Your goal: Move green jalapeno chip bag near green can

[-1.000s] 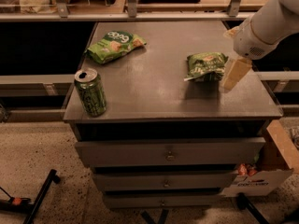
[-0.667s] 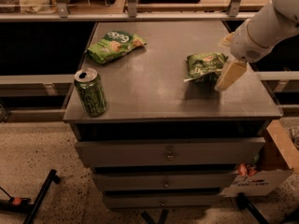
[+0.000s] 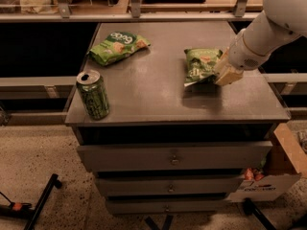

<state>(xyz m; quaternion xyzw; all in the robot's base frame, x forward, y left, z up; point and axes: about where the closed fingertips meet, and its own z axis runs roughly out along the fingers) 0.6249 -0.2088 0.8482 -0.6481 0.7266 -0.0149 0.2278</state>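
Now the small dark-green glossy jalapeno chip bag [image 3: 200, 65] sits a little further toward 9 o'clock than a second ago, tilted, with its shadow on the grey metal bench [image 3: 153, 97] below. The pincer [image 3: 224, 74] is closing on the bag's 3 o'clock edge. The slim green drink can with black scribbles [image 3: 93, 95] stands at the bench's 8 o'clock corner, well apart. White lettering on the flat lime-green snack bag [image 3: 117, 46] at 11 o'clock is unreadable.

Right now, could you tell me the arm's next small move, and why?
Probably finish closing: the pincer sits at the right edge of the green jalapeno chip bag, and the green can stands far off at the table's front-left corner.
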